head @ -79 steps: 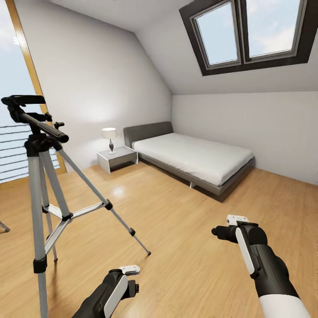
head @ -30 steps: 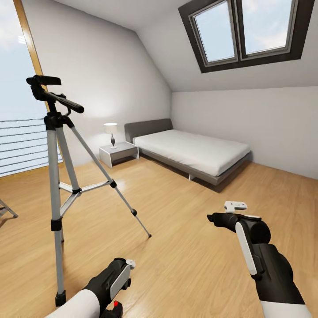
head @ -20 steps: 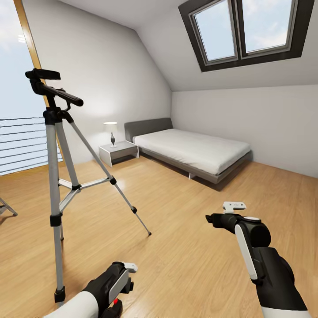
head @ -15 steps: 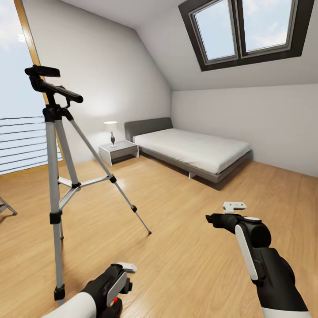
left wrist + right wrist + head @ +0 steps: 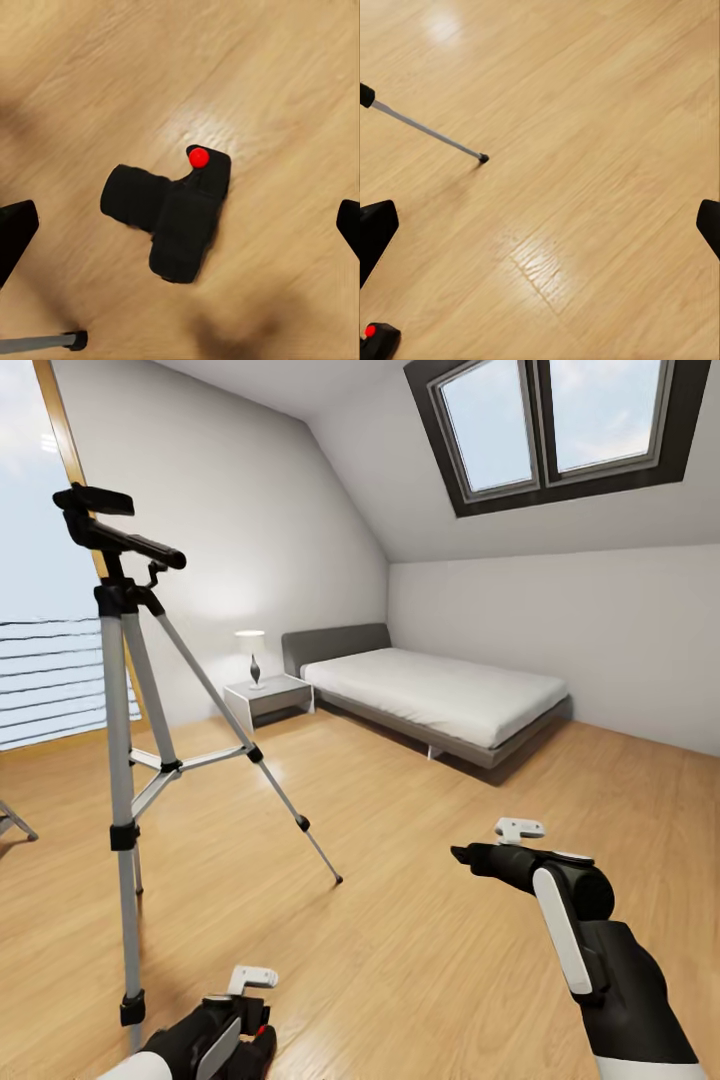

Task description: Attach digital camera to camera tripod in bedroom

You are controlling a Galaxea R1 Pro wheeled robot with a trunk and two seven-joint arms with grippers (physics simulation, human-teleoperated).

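Where the left arm drops low at the near edge of the head view, hangs the left gripper over the light wood floor, fingers spread wide apart with nothing between them. Seen along those fingers in the left wrist view: the digital camera, lying on the floor below and between the two tips, untouched, short lens barrel pointing off to one side, round red button up. Just beside it, at the edge of that view, one black foot of the camera tripod.

Further out and to the right, held above bare floor, the right gripper, likewise open and empty. In the right wrist view, a thin tripod leg ending in its foot on the boards, and a corner of the camera with its red button (barely in the picture).

To the left, standing upright on three spread silver legs, the camera tripod, black head and long pan handle on top, no camera mounted. Beyond, against the far wall of the bedroom, the grey bed with white mattress, beside it a white nightstand carrying a small lamp. Above, in the sloped ceiling, the dark-framed double skylight.
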